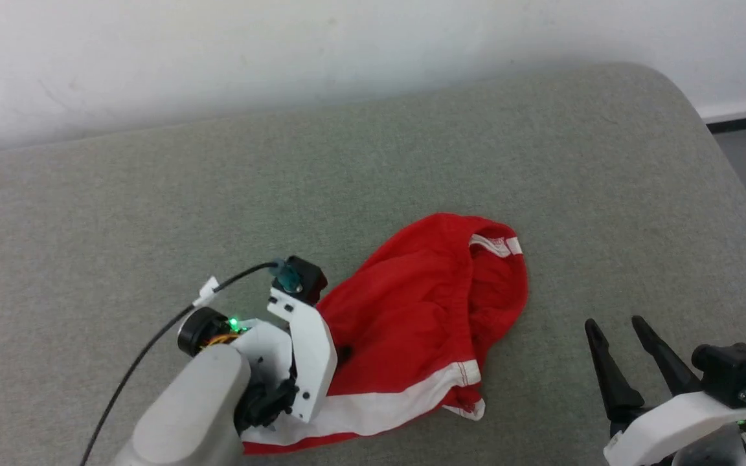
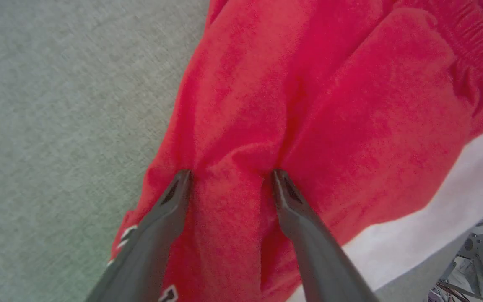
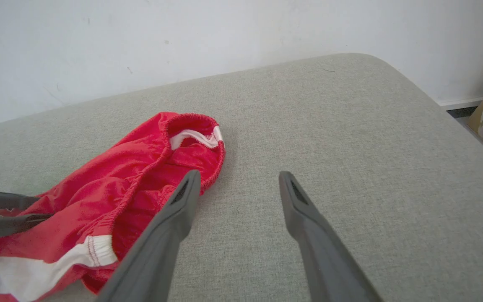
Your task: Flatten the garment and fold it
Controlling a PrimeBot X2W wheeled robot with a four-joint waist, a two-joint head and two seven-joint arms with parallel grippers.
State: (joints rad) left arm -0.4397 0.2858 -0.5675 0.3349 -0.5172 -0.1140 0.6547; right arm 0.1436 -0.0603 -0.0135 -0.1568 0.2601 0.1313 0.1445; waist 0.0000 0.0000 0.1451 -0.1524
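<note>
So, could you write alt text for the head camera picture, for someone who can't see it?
Crumpled red shorts with a white stripe lie on a grey padded surface by a white wall. The robot's left gripper is down on the cloth's left side, and its right gripper is open off to the right, clear of the cloth.
</note>
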